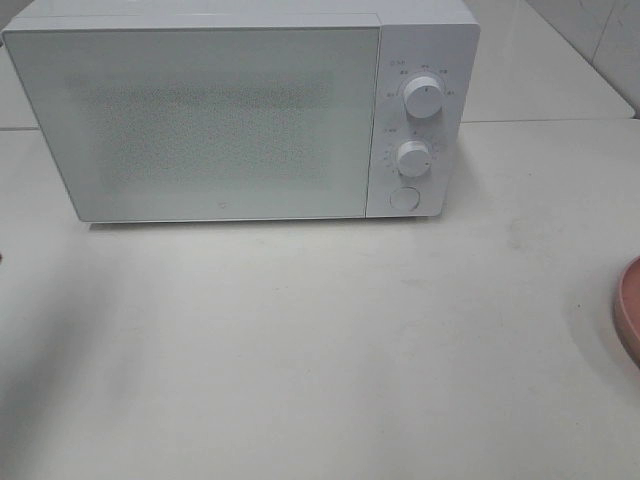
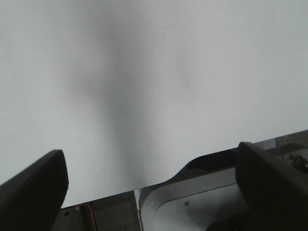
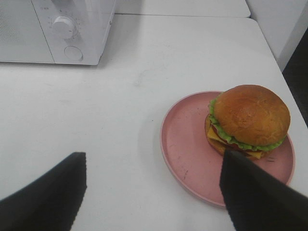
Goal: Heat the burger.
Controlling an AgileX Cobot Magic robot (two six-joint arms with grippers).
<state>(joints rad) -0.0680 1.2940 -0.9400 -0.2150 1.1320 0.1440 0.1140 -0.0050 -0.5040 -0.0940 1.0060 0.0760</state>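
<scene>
A white microwave (image 1: 240, 110) stands at the back of the white desk (image 1: 320, 350) with its door closed. On its right panel there are two round knobs (image 1: 424, 97), one above the other, and a round button (image 1: 403, 198) below them. In the high view, only a small piece of the pink plate (image 1: 630, 305) shows at the right edge of the desk.

The right wrist view shows this plate more fully. The burger (image 3: 248, 122) sits on the pink plate (image 3: 185, 144), toward one side of it and not in the middle. Its brown bun is on top, with green lettuce, yellow cheese and a red layer under it. The plate is well apart from the microwave (image 3: 57, 29).

The right gripper (image 3: 154, 192) hangs above the desk near the plate. Its two dark fingers (image 3: 48, 197) are spread wide and hold nothing.

The left gripper (image 2: 154, 185) is above a bare part of the desk (image 2: 144, 72). Its fingers (image 2: 33, 190) are also wide apart, with nothing between them.
</scene>
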